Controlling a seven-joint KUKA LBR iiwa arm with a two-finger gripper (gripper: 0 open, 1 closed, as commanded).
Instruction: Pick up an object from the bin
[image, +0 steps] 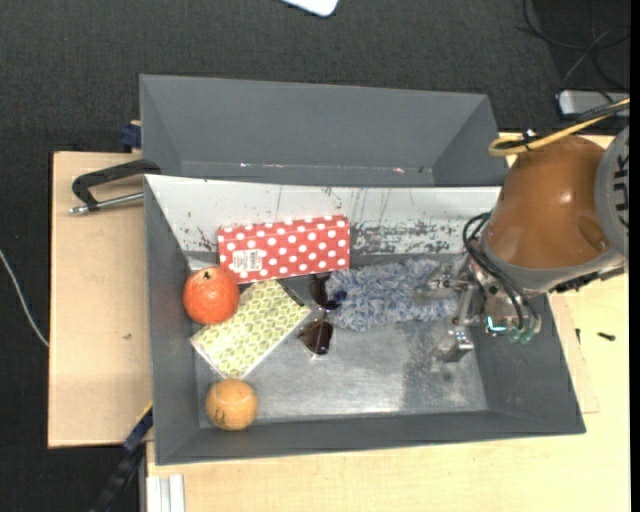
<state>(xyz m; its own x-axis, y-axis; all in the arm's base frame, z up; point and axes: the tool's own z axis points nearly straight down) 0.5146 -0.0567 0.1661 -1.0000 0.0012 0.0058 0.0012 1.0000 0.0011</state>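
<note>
Toward the right of the bin (300, 120) floor lies the blue fuzzy cloth (385, 295), its long axis running left to right, with its right end pointing at my pincer (455, 320). The pincer sits low just beside that end, and I cannot tell whether it is open or closed. I judge this to be the approach step, and next I must centre over the cloth and close on it. Sunglasses (320, 330) lie at its left end, with a red dotted box (285, 247) behind.
</note>
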